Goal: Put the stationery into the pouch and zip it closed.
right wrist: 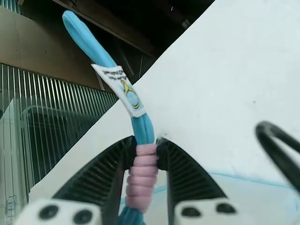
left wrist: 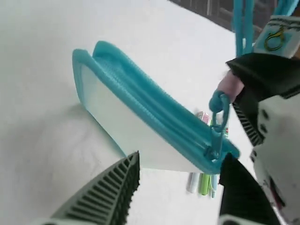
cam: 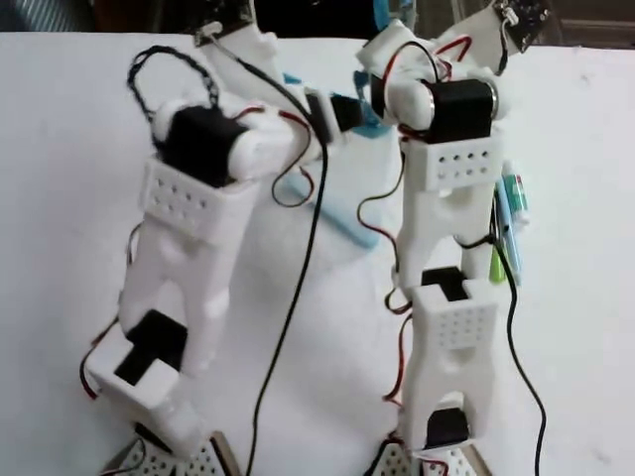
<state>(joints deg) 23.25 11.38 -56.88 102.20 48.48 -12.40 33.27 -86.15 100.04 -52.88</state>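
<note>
The left gripper [left wrist: 180,161] hangs over the table [left wrist: 42,154] with its jaws spread wide. The pouch [left wrist: 122,117] sits in the gap between them and a little beyond the tips, zip [left wrist: 154,105] side up. Whether either finger touches it cannot be told. The zip's pull [left wrist: 216,126] hangs at the pouch's end nearest the right arm. The pens [left wrist: 204,183] lie on the table just past that same corner, outside the pouch.

The right gripper [right wrist: 145,145] has its jaws pressed onto the pink wrap [right wrist: 140,178] of the blue strap [right wrist: 89,42] (a small tag [right wrist: 123,89] sits just above the pinch). The strap rises well clear of the fingers.

From the high view, a strip of the pouch shows between the two arms, with the pens beside the arm that stands nearer them.
</note>
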